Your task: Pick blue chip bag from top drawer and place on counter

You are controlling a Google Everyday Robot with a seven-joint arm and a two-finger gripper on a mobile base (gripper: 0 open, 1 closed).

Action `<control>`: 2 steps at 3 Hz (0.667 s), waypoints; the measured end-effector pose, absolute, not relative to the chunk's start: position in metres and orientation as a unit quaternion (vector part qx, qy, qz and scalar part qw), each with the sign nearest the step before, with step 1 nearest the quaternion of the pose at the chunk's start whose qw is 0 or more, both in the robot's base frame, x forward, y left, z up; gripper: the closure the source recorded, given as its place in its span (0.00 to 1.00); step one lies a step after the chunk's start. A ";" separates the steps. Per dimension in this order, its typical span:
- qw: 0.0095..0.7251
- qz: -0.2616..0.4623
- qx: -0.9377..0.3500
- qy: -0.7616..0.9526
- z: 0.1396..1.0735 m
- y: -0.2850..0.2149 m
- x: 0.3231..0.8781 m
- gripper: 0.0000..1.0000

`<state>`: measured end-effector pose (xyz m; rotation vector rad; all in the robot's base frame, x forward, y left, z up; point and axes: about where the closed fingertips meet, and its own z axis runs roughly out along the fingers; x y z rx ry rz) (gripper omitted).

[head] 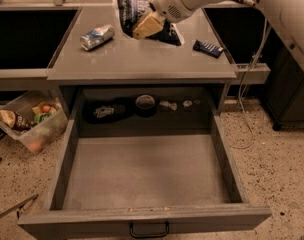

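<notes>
From where I stand nothing reads: the white lettering on the blue chip bag [126, 6], gripped by the gripper [144, 25] above the counter's [142, 61] far side, is illegible, likewise the crushed can [97, 36] left and bar wrapper [208, 47] right.

A crushed silver can [97, 36] lies on the desk [142, 61], left of the pincer [149, 24] that hangs over its back part. A small dark blue bar wrapper [208, 48] lies to the right. On the floor at the left stands a clear plastic bin [27, 126] with food.
</notes>
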<state>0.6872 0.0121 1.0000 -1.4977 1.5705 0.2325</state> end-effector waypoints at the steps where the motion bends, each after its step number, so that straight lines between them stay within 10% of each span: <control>1: 0.439 0.041 -0.620 0.649 0.933 0.062 0.805 1.00; 2: 0.436 0.039 -0.623 0.648 0.930 0.065 0.809 1.00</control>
